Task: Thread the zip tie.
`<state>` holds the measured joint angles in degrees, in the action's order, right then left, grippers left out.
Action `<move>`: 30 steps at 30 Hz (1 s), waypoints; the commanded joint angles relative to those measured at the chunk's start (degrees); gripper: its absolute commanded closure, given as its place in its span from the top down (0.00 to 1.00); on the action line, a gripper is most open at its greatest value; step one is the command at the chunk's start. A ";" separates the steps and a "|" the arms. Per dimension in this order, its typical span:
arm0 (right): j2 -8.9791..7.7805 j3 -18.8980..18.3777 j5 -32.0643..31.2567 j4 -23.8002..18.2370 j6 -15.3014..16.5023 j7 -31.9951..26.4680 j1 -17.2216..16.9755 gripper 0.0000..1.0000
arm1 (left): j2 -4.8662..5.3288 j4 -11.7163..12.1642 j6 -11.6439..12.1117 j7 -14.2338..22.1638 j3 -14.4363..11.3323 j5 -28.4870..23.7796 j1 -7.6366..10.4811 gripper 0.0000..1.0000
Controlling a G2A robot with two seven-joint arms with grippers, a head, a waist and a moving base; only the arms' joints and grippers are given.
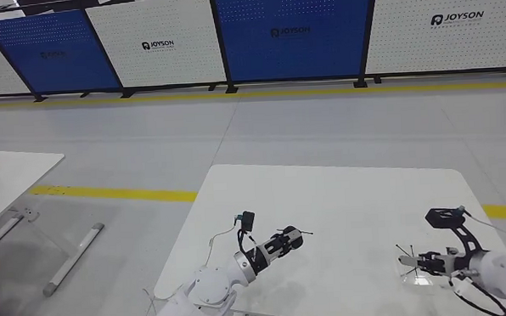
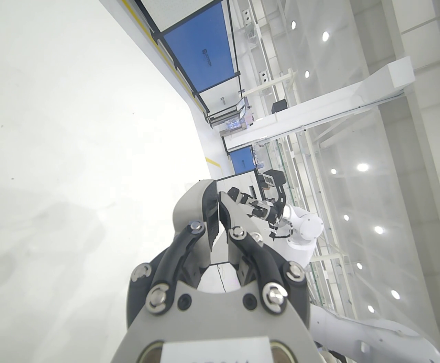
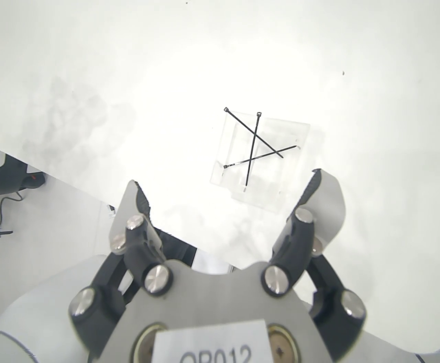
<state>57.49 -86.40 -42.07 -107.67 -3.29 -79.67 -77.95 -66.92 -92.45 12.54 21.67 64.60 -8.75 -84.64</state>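
Observation:
My left gripper [image 2: 218,206] is shut, its pads pressed on a thin black zip tie [image 2: 220,275] whose strip runs back between the finger links. From above, that zip tie [image 1: 306,233] sticks out across the left gripper [image 1: 295,236] over the table's near-middle. My right gripper [image 3: 227,182] is open and hovers well above a clear shallow tray [image 3: 295,130] holding three crossed black zip ties [image 3: 254,144]. From above, the right gripper [image 1: 413,261] hangs at the tray [image 1: 408,274] near the table's front right.
The white table [image 1: 340,197] is bare apart from the tray. Its front edge [image 3: 86,192] runs close behind the right gripper. A second white table [image 1: 7,177] stands off to the left, and blue and white panels [image 1: 290,29] line the back.

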 commanded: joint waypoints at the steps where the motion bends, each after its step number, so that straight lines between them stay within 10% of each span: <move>1: -0.15 1.00 0.05 1.08 -0.42 0.03 1.02 1.00 | 0.00 0.00 0.00 0.00 0.00 0.00 0.00 0.00; 5: -0.74 2.89 -0.29 3.35 -1.27 0.03 2.39 0.74 | 0.00 0.00 0.00 0.00 0.00 0.00 0.00 0.00; 12: -1.97 5.40 1.17 6.23 -3.69 0.03 4.49 0.68 | 0.00 0.00 0.00 0.00 0.00 0.00 0.00 0.00; 14: -2.30 5.90 1.04 6.34 -5.01 0.03 4.80 0.50 | 0.00 0.00 0.00 0.00 0.00 0.00 0.00 0.00; 30: -4.71 12.72 2.60 11.38 -9.87 0.03 9.74 0.38 | 0.00 0.00 0.00 0.00 0.00 0.00 0.00 0.00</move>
<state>52.87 -74.30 -39.64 -96.83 -13.04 -79.64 -68.73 -66.92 -92.45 12.54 21.67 64.60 -8.75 -84.64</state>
